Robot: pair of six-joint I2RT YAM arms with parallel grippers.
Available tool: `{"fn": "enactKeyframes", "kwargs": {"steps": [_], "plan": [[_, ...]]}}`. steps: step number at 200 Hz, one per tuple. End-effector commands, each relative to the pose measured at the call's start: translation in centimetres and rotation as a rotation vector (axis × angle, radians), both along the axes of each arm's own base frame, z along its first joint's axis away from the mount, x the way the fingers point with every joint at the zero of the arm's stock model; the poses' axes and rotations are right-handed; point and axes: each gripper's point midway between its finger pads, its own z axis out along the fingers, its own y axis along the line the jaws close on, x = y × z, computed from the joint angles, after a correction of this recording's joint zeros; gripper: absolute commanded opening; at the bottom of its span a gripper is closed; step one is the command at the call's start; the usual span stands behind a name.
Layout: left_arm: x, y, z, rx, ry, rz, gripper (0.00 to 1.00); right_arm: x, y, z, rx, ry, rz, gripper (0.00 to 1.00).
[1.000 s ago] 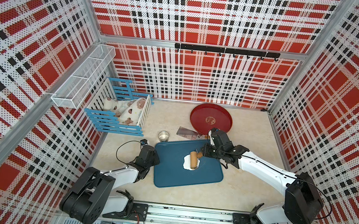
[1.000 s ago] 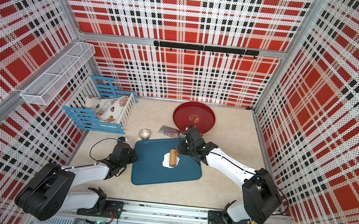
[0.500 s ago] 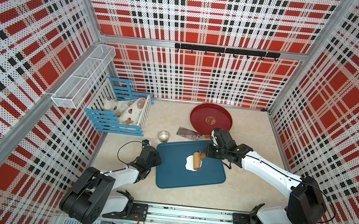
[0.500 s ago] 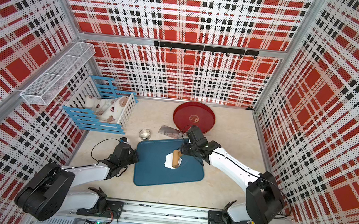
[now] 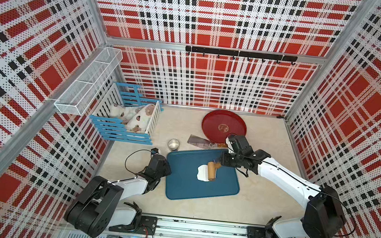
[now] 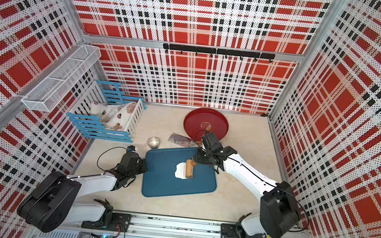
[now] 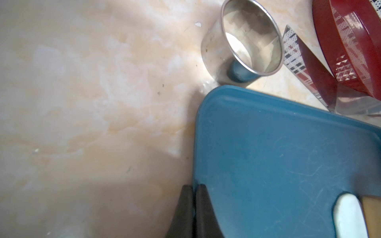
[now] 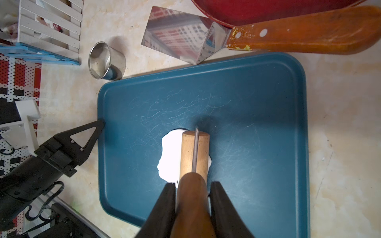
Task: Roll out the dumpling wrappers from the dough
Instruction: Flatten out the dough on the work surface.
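Your right gripper (image 8: pixel 193 185) clamps the handle of the small wooden roller (image 8: pixel 194 152), which lies across the ragged white dough (image 8: pixel 171 154) near the middle of the blue rectangular tray (image 8: pixel 257 103). Your left gripper (image 7: pixel 193 188), pinched closed on the rim, sits at the tray's edge on the beige marbled bench (image 8: pixel 340 144).

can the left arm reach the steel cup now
Probably yes, once it lets go: the left hand sits shut on the edge of the blue tray, with only bare counter between it and the steel cup.
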Motion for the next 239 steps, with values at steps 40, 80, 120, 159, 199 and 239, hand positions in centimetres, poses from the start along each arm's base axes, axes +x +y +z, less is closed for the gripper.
{"fn": "enactKeyframes", "kwargs": {"steps": [40,80,120,159,199,239], "plan": [[1.7,0.2,1.5,-0.031,-0.062,0.050,0.00,-4.0,-1.6,-5.3,-0.100,0.200,0.052,0.00],[1.6,0.1,1.2,-0.031,-0.057,0.046,0.00,-5.0,-0.8,-6.9,-0.132,0.230,0.077,0.00],[1.6,-0.1,1.2,-0.033,-0.055,0.040,0.00,-6.7,-1.4,-8.5,-0.202,0.286,0.091,0.00],[1.6,-0.3,1.2,-0.033,-0.057,0.036,0.00,-8.3,-0.7,-9.7,-0.279,0.324,0.149,0.00],[1.7,-0.5,1.3,-0.031,-0.058,0.032,0.00,-8.8,-0.4,-9.6,-0.347,0.323,0.174,0.00],[1.8,-0.7,1.5,-0.037,-0.065,0.028,0.00,-9.5,1.5,-9.4,-0.392,0.304,0.278,0.00]]}}
